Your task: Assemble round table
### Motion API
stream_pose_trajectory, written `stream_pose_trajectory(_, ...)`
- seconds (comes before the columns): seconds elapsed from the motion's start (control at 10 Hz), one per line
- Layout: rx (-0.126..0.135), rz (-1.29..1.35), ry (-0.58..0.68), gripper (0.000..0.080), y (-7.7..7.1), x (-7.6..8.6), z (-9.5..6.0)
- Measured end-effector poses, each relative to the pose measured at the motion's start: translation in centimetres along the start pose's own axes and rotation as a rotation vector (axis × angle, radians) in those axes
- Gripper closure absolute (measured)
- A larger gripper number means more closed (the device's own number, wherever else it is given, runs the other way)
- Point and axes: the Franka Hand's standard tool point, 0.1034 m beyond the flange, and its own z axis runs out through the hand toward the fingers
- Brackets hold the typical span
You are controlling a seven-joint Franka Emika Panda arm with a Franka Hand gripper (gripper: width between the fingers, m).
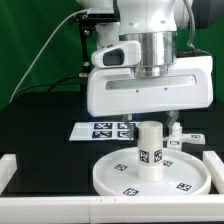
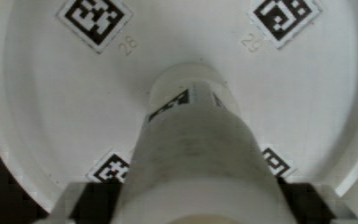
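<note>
The large rimmed round disc (image 1: 108, 182) lies flat near the front of the black table. The short thick cylinder post (image 1: 150, 152) stands upright on the disc, at about its middle. My gripper (image 1: 156, 132) hangs straight down over the post. In the wrist view the post (image 2: 197, 140) fills the space between my gripper's (image 2: 197, 206) two dark finger pads (image 2: 94, 200), which press on its sides near the top. The disc (image 2: 34, 100) with its tags spreads below. The cross piece cannot be made out for certain.
The marker board (image 1: 100, 128) lies flat behind the disc. A small white tagged part (image 1: 195, 138) sits behind the disc at the exterior view's right. White rails (image 1: 10, 168) border the work area on both sides. Black cables hang at the back.
</note>
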Motion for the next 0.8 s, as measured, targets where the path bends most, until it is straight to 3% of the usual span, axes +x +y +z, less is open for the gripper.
stream_pose_trajectory(0.3, -0.008, 0.392, 0.026, 0.0396, -0.16, 0.15, 0.08)
stream_pose_trajectory(0.5, 0.007, 0.738, 0.017, 0.0396, -0.04, -0.03, 0.14)
stream_pose_trajectory(0.7, 0.052, 1.16, 0.0, 0.0395, -0.42, -0.42, 0.33)
stream_pose_trajectory(0.8, 0.049, 1.286, -0.001, 0.0395, -0.64, -0.48, 0.32)
